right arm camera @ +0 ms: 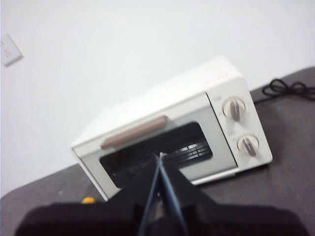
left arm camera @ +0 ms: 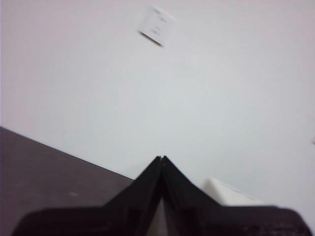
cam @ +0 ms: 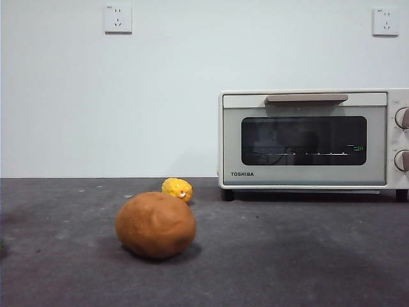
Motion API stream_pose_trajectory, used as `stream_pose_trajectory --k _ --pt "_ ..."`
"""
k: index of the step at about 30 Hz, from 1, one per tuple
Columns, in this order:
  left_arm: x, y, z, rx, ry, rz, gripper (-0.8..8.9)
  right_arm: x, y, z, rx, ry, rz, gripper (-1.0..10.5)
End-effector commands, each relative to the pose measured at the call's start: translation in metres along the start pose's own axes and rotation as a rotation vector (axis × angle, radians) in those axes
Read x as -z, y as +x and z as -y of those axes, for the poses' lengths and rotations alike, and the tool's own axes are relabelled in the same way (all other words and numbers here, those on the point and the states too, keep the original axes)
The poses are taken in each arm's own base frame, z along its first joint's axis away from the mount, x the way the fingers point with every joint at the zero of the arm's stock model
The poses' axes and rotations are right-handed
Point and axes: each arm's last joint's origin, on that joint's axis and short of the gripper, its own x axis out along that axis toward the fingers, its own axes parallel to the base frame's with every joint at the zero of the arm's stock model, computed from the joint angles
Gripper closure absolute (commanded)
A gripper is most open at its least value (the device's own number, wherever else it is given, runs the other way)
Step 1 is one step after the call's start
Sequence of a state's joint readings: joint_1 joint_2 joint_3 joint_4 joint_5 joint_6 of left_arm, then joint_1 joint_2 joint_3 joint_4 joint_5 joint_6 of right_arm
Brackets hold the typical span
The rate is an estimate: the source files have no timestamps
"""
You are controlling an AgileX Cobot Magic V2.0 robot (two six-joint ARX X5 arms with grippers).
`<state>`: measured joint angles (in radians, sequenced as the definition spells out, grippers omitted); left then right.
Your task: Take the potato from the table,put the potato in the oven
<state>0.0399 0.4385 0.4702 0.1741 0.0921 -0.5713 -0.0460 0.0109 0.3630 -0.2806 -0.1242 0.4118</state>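
The orange-brown potato (cam: 155, 224) lies on the dark grey table (cam: 287, 256), left of centre in the front view. To the right at the back stands the cream Toshiba oven (cam: 313, 139), its glass door closed. The right wrist view also shows the oven (right arm camera: 172, 132) from above, with its bar handle (right arm camera: 134, 132) and two knobs. My right gripper (right arm camera: 160, 156) is shut and empty, raised in front of the oven. My left gripper (left arm camera: 161, 159) is shut and empty too, facing the white wall with a corner of the oven (left arm camera: 229, 192) beside it. Neither gripper appears in the front view.
A small bumpy yellow fruit (cam: 177, 189) sits just behind the potato; it shows as a yellow speck (right arm camera: 88, 200) in the right wrist view. A black cable (right arm camera: 288, 89) lies coiled to the right of the oven. Wall sockets (cam: 117, 19) hang on the white wall.
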Motion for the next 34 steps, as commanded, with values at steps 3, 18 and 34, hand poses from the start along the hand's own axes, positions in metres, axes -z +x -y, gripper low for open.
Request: stream_pose_trajectory --k 3,18,34 --pt "-0.024 0.045 0.02 0.132 -0.048 -0.133 8.18 -0.023 -0.016 -0.012 -0.007 0.001 0.021 9.6" --pt "-0.014 0.204 0.104 0.418 -0.118 -0.405 8.18 -0.038 -0.036 -0.022 0.018 0.023 -0.043 9.5" --pt "0.04 0.298 0.161 0.568 -0.107 -0.667 8.18 -0.035 -0.036 -0.023 -0.017 0.083 -0.159 9.5"
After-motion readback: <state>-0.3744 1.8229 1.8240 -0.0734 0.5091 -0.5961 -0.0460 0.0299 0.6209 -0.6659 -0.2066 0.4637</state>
